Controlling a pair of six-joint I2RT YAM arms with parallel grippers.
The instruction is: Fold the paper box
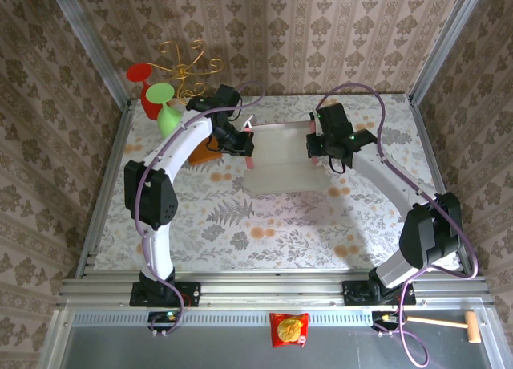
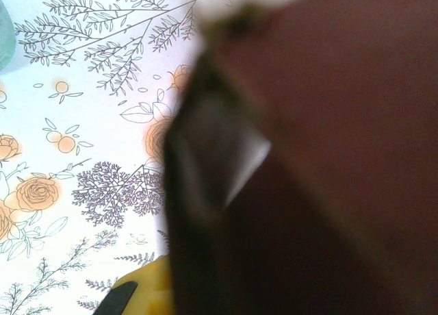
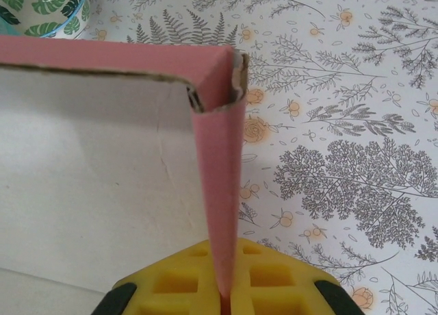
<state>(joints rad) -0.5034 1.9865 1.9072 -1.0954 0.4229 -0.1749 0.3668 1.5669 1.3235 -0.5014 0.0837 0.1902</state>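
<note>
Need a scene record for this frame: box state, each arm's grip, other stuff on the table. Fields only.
paper box: table centre, white side up, partly folded
box walls: right wall and far wall upright, pink, meeting at a corner
left gripper: jaws shut at the box's left edge; wrist view blurred
right gripper: jaws shut on the upright right wall
orange-brown block: under the left arm, left of the box
red cup, green cup: far left corner
leaf-print cup: beyond the box's far wall
</note>
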